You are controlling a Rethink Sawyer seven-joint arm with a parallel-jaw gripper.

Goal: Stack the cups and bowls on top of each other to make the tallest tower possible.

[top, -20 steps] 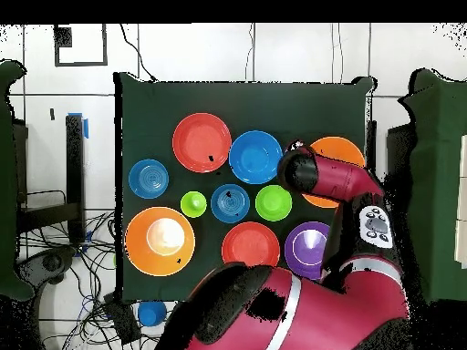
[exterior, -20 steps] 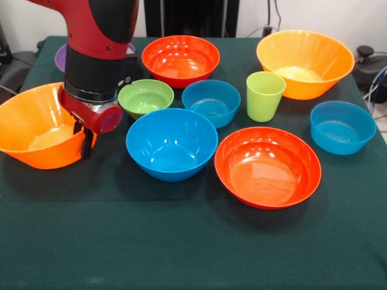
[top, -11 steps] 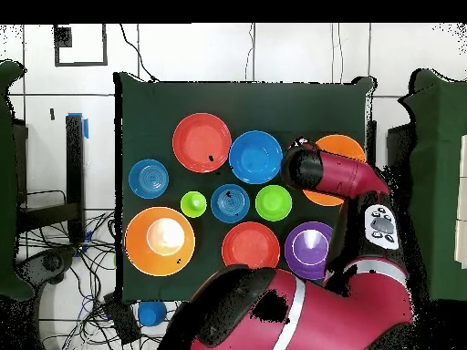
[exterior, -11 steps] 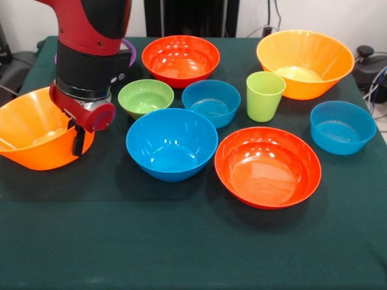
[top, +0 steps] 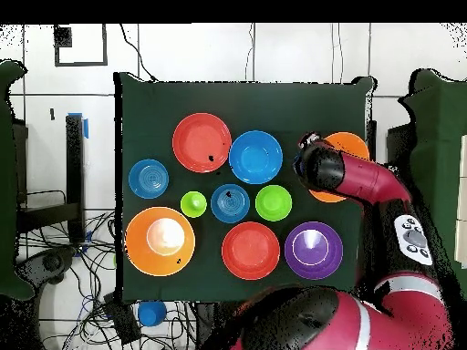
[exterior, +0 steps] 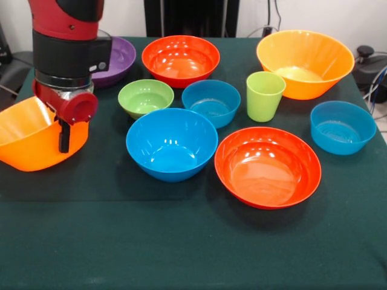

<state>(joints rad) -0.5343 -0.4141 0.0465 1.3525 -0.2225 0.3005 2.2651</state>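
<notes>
Stacking has barely begun, as I read it: no tower yet, every bowl sits apart on the green table [exterior: 181,254]. My gripper [exterior: 63,130] at the left edge of the front view is pinching the rim of one big orange bowl [exterior: 30,142], which hangs tilted. The other orange bowl [exterior: 305,60] sits upper right, the lime-green tumbler [exterior: 264,95] just below it. The purple bowl [exterior: 118,57] sits upper left. All nesting remains.
</notes>
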